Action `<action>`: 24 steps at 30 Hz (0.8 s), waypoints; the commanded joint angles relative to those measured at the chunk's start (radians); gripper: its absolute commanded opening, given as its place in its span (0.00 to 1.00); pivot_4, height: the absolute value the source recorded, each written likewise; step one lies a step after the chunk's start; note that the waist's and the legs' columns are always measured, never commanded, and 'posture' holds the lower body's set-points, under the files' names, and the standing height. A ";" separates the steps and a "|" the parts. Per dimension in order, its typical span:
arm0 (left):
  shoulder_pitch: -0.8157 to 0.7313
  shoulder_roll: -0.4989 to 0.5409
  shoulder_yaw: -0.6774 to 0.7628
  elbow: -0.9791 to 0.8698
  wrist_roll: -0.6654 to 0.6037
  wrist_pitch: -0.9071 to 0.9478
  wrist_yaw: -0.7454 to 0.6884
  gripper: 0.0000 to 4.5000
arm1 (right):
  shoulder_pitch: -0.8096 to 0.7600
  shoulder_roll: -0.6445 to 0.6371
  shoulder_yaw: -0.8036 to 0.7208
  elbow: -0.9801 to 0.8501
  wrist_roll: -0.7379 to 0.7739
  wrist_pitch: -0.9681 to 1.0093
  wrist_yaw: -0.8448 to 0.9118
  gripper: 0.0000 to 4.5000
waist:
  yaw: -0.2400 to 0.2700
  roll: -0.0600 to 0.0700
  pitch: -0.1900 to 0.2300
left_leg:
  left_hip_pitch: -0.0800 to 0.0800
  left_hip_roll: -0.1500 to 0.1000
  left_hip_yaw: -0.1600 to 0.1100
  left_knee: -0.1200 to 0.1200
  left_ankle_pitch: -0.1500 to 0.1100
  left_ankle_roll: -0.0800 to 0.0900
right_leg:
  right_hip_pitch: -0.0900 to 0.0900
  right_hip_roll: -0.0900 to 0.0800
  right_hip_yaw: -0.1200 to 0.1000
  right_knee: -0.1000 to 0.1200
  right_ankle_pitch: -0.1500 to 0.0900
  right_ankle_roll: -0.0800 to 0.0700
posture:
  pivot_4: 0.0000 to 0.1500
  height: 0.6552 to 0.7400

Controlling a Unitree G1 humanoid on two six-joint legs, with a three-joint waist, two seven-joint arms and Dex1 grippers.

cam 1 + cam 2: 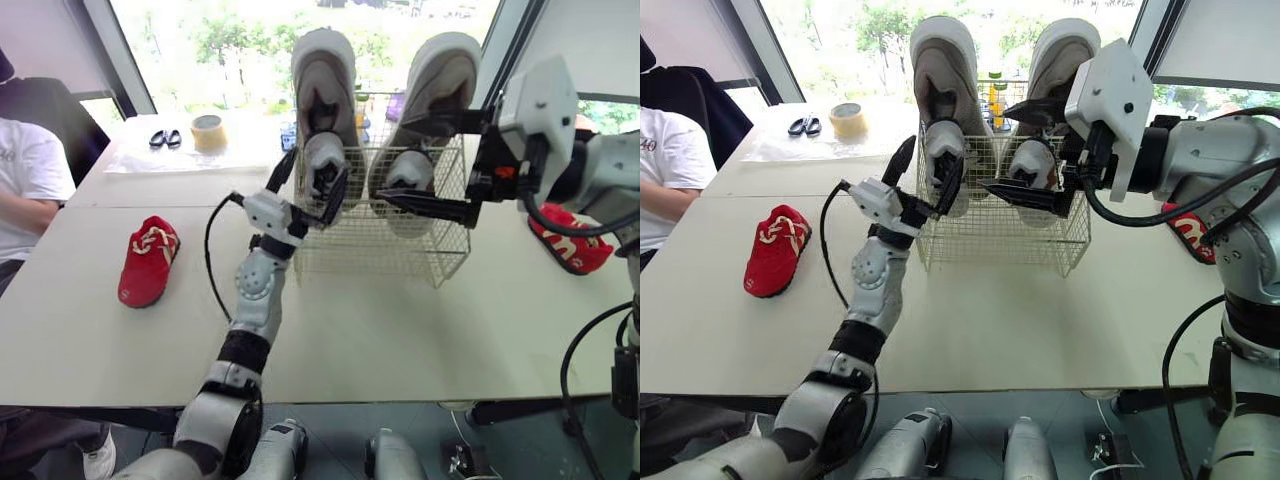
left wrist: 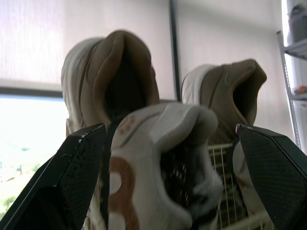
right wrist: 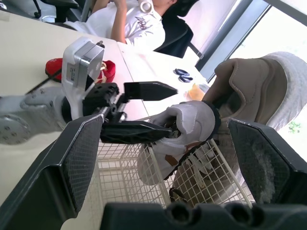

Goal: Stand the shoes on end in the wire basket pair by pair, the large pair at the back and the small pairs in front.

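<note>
A wire basket (image 1: 400, 250) stands on the table. Two large beige shoes (image 1: 322, 70) (image 1: 440, 75) stand on end at its back. In front of them stand two small white shoes, one on the left (image 1: 322, 160) and one on the right (image 1: 405, 170). My left gripper (image 1: 310, 185) is open, its fingers either side of the left small shoe (image 2: 158, 163). My right gripper (image 1: 393, 160) is open at the right small shoe (image 3: 187, 124), one finger above it and one below. A small red shoe (image 1: 148, 258) lies on the table to the left, another (image 1: 570, 245) to the right behind my right arm.
A tape roll (image 1: 208, 132) and a small black object (image 1: 165, 138) lie at the table's far left by the window. A person in a white shirt (image 1: 25, 180) sits at the left edge. Bare tabletop stretches in front of the basket.
</note>
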 commanded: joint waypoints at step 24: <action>0.021 0.817 0.147 -0.658 -0.891 1.372 -0.573 0.99 | 0.439 -0.156 -0.370 0.713 -0.306 -0.236 -0.151 1.00 | -0.027 0.004 0.001 | 0.002 0.001 0.004 -0.010 0.004 -0.007 | -0.002 0.000 0.004 -0.003 0.000 -0.001 | 1.00 1.00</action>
